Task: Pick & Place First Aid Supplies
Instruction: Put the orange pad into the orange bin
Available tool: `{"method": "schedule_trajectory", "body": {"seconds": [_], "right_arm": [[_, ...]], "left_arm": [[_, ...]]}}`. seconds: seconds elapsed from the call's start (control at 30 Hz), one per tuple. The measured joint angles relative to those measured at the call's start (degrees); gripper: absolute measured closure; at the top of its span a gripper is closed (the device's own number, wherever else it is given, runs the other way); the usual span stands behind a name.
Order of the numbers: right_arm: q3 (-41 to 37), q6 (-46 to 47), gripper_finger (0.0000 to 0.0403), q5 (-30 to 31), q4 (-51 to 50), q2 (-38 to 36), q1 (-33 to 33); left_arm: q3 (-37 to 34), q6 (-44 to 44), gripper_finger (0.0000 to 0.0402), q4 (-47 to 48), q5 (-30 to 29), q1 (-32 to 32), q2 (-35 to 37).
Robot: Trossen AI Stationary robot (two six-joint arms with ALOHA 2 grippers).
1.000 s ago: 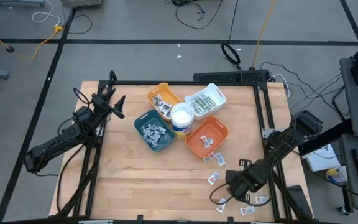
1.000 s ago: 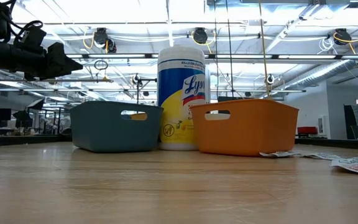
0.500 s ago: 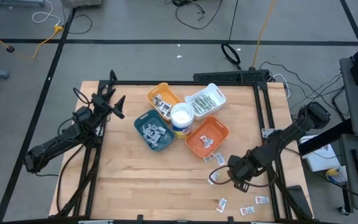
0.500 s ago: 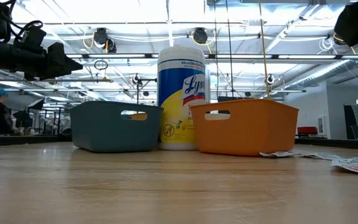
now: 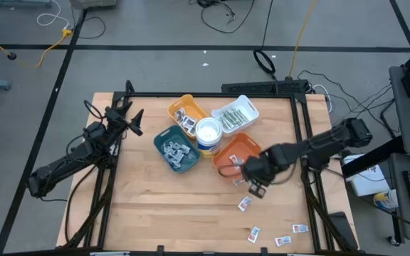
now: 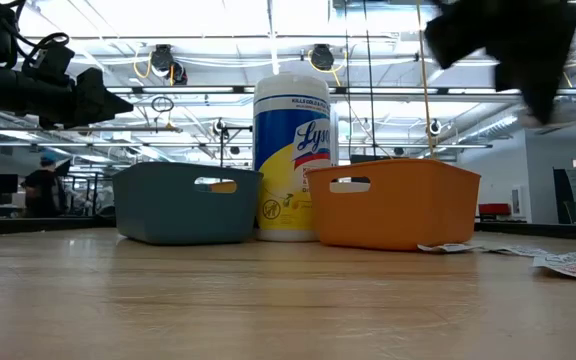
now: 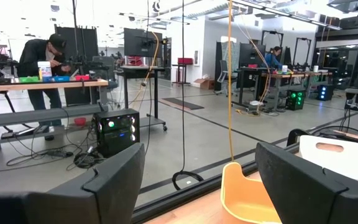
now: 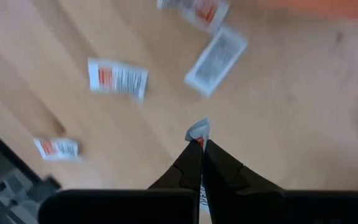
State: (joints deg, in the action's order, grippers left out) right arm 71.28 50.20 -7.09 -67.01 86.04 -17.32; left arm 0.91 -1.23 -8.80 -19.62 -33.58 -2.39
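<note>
Left pincer [image 5: 132,119]: raised at the counter's [image 5: 141,206] left edge, fingers [image 7: 114,180] spread wide with nothing between them, well apart from all trays. Centre cluster, left to right: blue tray [image 5: 176,148] with pale packets inside; yellow tray [image 5: 186,112] behind it, also holding packets; white round tub [image 5: 208,135] standing upright between the trays, touching or just beside the blue one; white tray [image 5: 235,114] at the back with narrow green-white strips; orange tray [image 5: 235,153] at the front right with a few packets in it. Right pincer [image 5: 253,183]: hanging just beside the orange tray's front corner, fingers closed narrow on a small white packet with a red mark [image 8: 198,130], lifted clear of the wood. Loose first aid packets on the counter below and to the right of it: one near the pincer [image 5: 245,203], then three more [image 5: 253,232] [image 5: 283,241] [image 5: 300,228] spread along the front right edge; the right wrist view shows others lying flat and apart [image 8: 117,78] [image 8: 216,52]. Front left half of the counter is bare wood, open for movement. Black frame rails [image 5: 301,135] border the counter's right side close to the right arm. Low view: tub and trays stand in a row, with a person [image 6: 43,183] far off in the room behind.
</note>
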Motion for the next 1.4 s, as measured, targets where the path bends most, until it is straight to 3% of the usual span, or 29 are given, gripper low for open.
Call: {"method": "schedule_trajectory", "body": {"seconds": [0.27, 0.5, 0.83, 1.0, 1.2, 1.4], "right_arm": [[8.0, -6.1, 0.0403, 0.1, -1.2, 5.1, 11.9], [13.5, -9.9, 0.0403, 2.3, -1.4, 9.9, 17.6], [8.1, -11.9, 0.0403, 12.8, 10.8, 12.6, 14.3], [3.3, -11.7, 0.0403, 13.5, 19.4, 12.6, 12.7], [2.3, -12.5, 0.0401, 14.6, 20.9, 12.6, 12.8], [2.3, -11.1, 0.0361, 13.0, 21.3, 12.5, 12.9]], "left_arm": [[0.0, 0.0, 0.0094, 0.0, 0.0, 0.0, 0.0], [0.0, 0.0, 0.0094, 0.0, 0.0, 0.0, 0.0], [0.0, 0.0, 0.0094, 0.0, 0.0, 0.0, 0.0], [0.0, 0.0, 0.0094, 0.0, 0.0, 0.0, 0.0], [0.0, 0.0, 0.0094, 0.0, 0.0, 0.0, 0.0], [0.0, 0.0, 0.0094, 0.0, 0.0, 0.0, 0.0]]}}
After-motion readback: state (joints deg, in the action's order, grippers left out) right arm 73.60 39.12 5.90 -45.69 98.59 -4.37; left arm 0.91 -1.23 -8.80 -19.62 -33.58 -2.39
